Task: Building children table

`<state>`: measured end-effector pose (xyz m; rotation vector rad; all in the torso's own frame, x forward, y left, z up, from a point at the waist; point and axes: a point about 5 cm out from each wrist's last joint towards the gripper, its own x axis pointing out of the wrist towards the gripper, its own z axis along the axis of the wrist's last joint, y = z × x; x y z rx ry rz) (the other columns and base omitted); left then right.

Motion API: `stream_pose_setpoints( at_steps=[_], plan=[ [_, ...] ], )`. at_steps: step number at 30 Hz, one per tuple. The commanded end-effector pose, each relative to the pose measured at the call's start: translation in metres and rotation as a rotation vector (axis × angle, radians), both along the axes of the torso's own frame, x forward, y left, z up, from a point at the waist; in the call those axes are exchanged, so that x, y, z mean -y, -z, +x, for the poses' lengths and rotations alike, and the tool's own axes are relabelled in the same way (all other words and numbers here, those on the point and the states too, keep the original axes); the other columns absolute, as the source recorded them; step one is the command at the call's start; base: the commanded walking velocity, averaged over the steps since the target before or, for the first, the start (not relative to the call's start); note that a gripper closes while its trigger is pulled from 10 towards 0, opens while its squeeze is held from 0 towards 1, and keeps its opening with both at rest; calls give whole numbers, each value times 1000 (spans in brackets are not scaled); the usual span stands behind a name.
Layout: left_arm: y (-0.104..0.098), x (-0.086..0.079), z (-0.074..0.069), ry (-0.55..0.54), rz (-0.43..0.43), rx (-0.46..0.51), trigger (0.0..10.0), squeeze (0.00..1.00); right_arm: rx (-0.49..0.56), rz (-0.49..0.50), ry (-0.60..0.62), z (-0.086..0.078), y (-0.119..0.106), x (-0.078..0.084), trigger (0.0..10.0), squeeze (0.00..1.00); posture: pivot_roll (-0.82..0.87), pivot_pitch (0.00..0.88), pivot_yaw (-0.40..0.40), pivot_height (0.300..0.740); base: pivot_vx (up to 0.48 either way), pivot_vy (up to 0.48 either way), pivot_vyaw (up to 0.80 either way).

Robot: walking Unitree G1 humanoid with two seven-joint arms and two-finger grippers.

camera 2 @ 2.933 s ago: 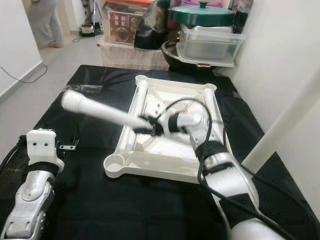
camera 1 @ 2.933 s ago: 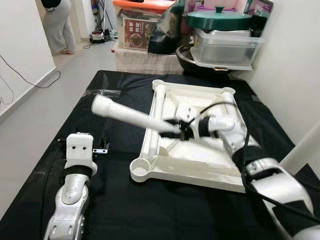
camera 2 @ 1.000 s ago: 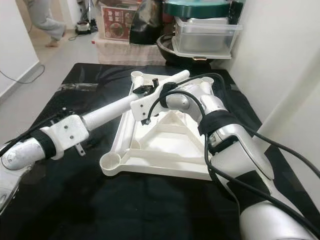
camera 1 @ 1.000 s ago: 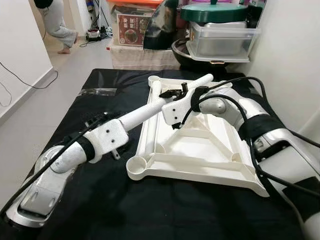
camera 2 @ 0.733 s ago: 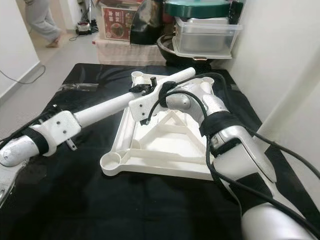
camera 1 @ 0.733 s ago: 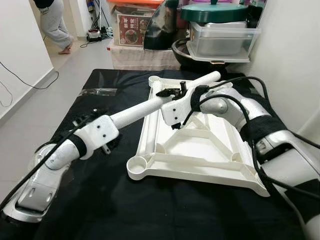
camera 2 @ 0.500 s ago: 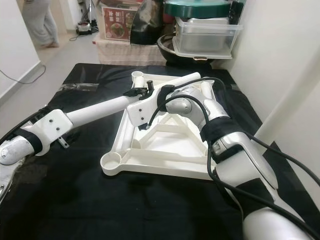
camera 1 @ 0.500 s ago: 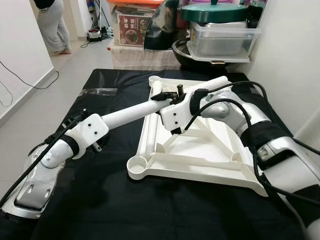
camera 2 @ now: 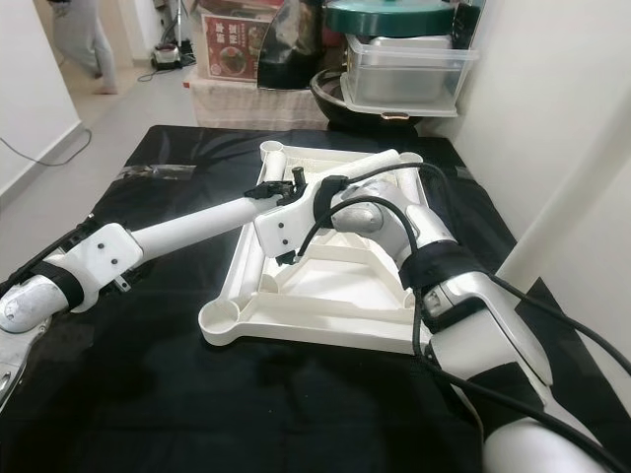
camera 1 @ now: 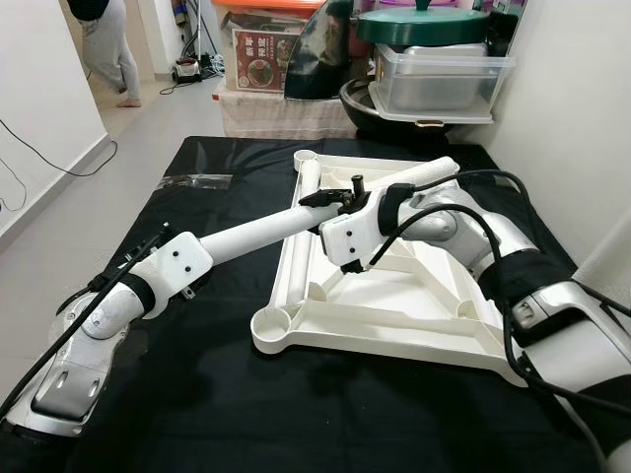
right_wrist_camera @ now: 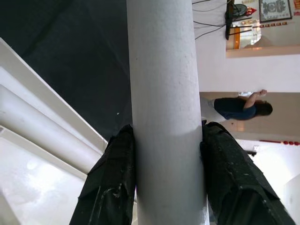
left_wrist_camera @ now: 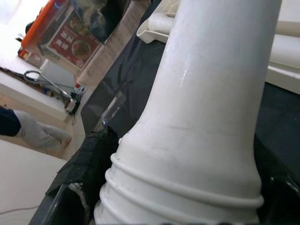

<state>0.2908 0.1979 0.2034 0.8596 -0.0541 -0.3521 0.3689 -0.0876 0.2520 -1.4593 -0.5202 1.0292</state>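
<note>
Your two hands share one white table leg (camera 1: 258, 231), a long tube held slantwise above the black-covered tabletop (camera 1: 325, 409). The right hand (camera 1: 333, 197) pinches the tube partway along — in the right wrist view both black fingers (right_wrist_camera: 110, 187) press against its sides. The left hand (camera 1: 156, 241) has the lower, ribbed end; the left wrist view shows a black finger (left_wrist_camera: 91, 159) beside the ribbed collar, and the grip looks closed on it.

The leg runs from the left hand, out over the black cloth, up across the left rail of the upturned white table frame (camera 1: 394, 325), and its far end (camera 1: 444, 168) hangs above the frame's back part. The frame lies flat on the cloth with a round socket (camera 1: 268, 326) at its near left corner, apart from the leg.

Behind the tabletop you have stacked storage — a clear bin (camera 1: 434, 84) topped by a green lid (camera 1: 426, 22). A person (camera 1: 106, 44) stands in the hallway far left.
</note>
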Motion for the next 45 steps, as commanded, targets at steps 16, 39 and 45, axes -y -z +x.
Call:
stream_pose_setpoints(
  at_steps=[16, 39, 45],
  plan=[
    [2, 11, -6, -48, -130, 105, 10000, 0, -20, 743, 66, 6, -59, 7, 10000, 0, 29, 0, -59, 740, 0, 0, 0],
    [7, 32, -15, -45, -378, 212, 10000, 0, -1573, 1290, -131, -27, 34, -16, 10000, 0, 45, 0, -70, 740, 0, 0, 0],
    [19, 39, -20, -34, -403, 182, 10000, 0, -1696, 1333, -256, -40, 20, -20, 10000, 0, 41, 0, -71, 740, 0, 0, 0]
  ],
)
